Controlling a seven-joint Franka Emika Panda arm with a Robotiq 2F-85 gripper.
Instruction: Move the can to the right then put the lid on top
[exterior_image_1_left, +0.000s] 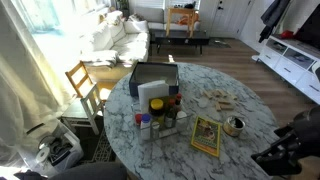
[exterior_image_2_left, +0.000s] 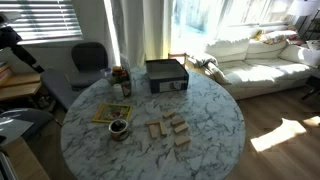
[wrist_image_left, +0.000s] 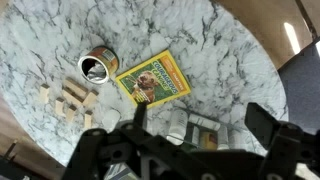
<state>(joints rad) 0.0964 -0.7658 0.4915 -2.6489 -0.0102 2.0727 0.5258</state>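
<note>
The pincer (wrist_image_left: 197, 115) hangs empty, fingers wide apart, over the marble tabletop (wrist_image_left: 200, 30), where the can (wrist_image_left: 98, 66) stands just beside a booklet (wrist_image_left: 152, 80) with a dog on its cover.

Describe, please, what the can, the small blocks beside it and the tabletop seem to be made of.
The can looks like metal: silvery rim with bright glints. The blocks look like bare pale wood, matt, without shine. The tabletop looks like polished marble or a marble-look laminate, white with grey veins; the pictures cannot settle which.
</note>
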